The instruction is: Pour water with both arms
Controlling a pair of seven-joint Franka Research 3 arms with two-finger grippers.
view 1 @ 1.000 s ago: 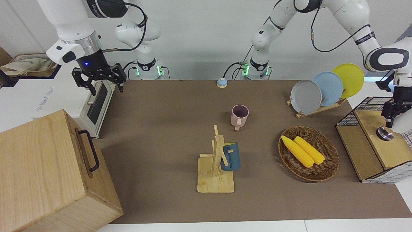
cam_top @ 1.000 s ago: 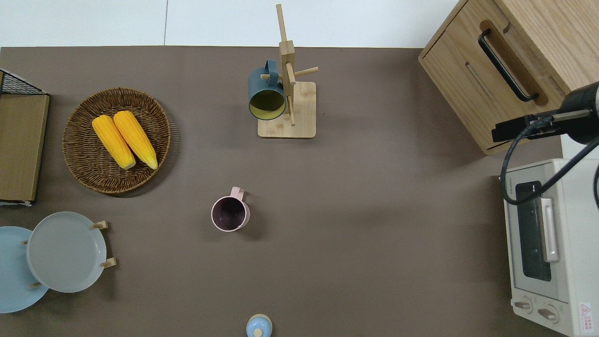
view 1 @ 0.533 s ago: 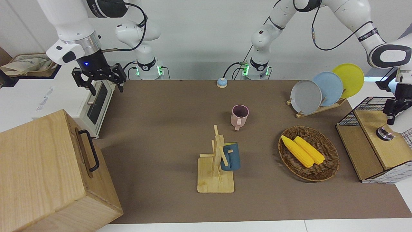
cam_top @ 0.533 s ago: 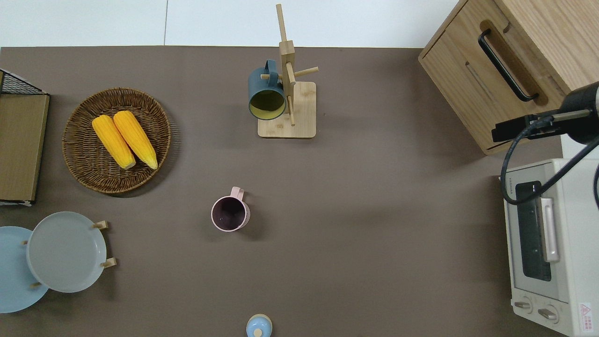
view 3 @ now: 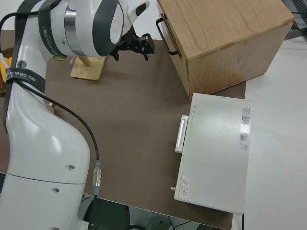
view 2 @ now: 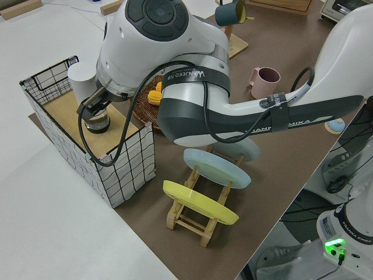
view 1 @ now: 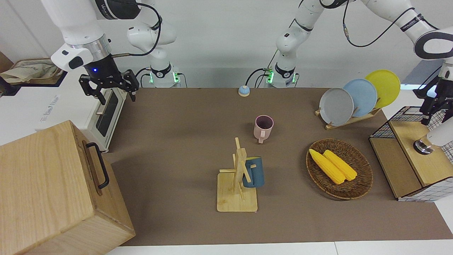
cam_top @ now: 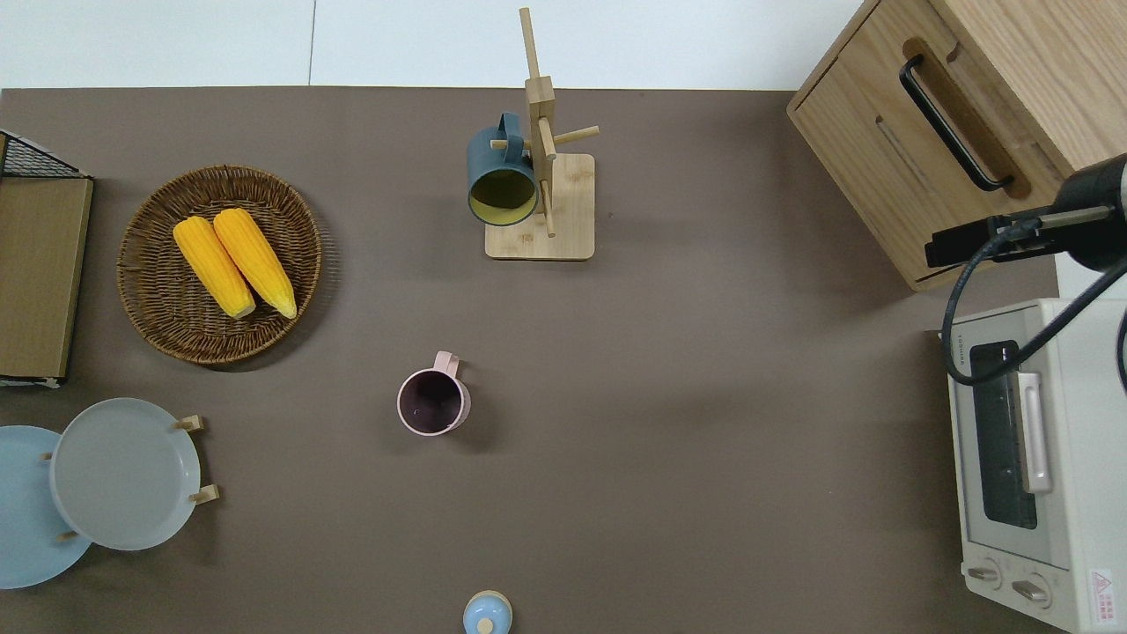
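We see the right gripper [view 1: 108, 89] parked, jaws spread open. The left gripper [view 1: 432, 106] hangs over the wire basket [view 1: 407, 114] at the left arm's end of the tabletop [view 1: 184, 141]; its jaws are open. A white cylinder with a clear base stands on the basket's wooden shelf.

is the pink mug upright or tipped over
Upright. The pink mug stands on its base on the brown mat, its open mouth facing up in the overhead view.
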